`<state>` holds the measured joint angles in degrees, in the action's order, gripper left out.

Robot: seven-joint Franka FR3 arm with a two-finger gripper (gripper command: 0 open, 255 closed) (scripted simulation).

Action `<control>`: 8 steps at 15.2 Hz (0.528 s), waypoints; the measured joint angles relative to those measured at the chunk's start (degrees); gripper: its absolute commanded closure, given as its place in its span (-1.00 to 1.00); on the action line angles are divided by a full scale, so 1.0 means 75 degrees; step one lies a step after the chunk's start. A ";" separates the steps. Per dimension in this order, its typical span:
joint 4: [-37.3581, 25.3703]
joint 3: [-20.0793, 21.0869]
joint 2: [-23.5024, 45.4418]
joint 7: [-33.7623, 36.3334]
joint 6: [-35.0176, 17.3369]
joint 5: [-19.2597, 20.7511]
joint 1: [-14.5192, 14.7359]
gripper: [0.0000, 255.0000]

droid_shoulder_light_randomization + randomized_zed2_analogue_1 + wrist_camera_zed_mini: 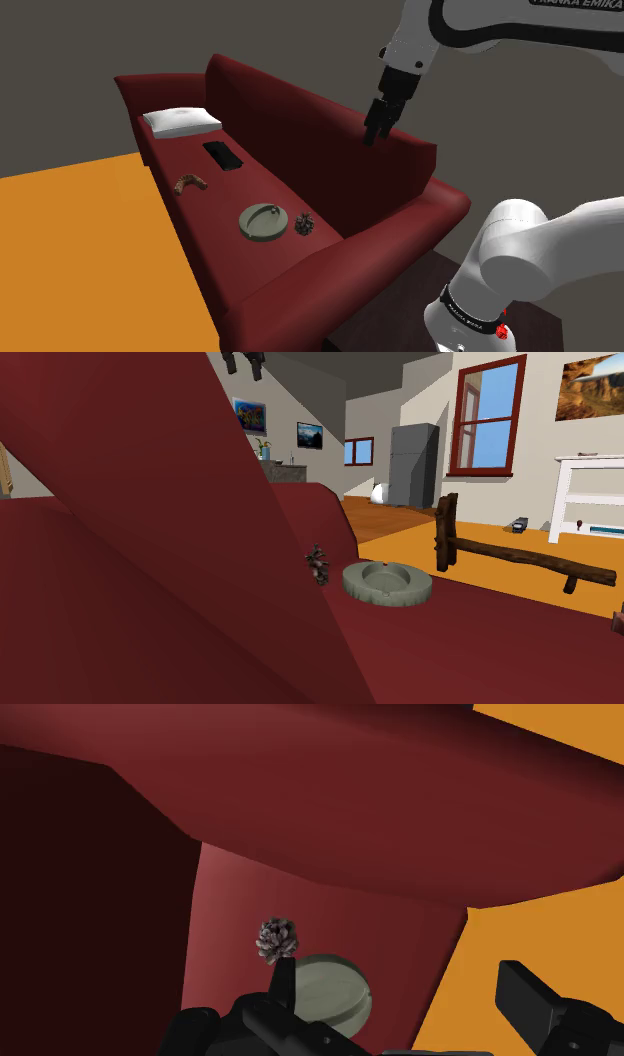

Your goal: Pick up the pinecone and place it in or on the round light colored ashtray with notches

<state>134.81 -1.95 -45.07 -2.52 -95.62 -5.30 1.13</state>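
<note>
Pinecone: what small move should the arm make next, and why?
Probably lower the open gripper toward the pinecone: it hangs high above the sofa, holding nothing, while the pinecone lies on the seat beside the ashtray.

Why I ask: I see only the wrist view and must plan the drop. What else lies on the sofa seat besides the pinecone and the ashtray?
Observer: In the shoulder view, a white pillow, a flat black item and a curved brown piece lie along the sofa seat beyond the ashtray.
Operator: Does the pinecone touch the ashtray?
Observer: No. The pinecone sits beside it, with a narrow strip of seat between them.
Operator: How high is the claw?
Observer: The claw hangs well above the seat, far from both.
</note>
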 measured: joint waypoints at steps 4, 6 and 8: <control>0.0295 -0.0001 0.0325 -0.0100 -0.0528 0.0020 0.0017 -1.00; 0.0385 -0.0057 0.0730 -0.0241 -0.0945 0.0063 0.0014 -1.00; 0.0445 -0.0087 0.1184 -0.0353 -0.1385 0.0090 0.0024 -1.00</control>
<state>138.14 -2.60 -36.19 -5.17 -106.01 -4.62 1.32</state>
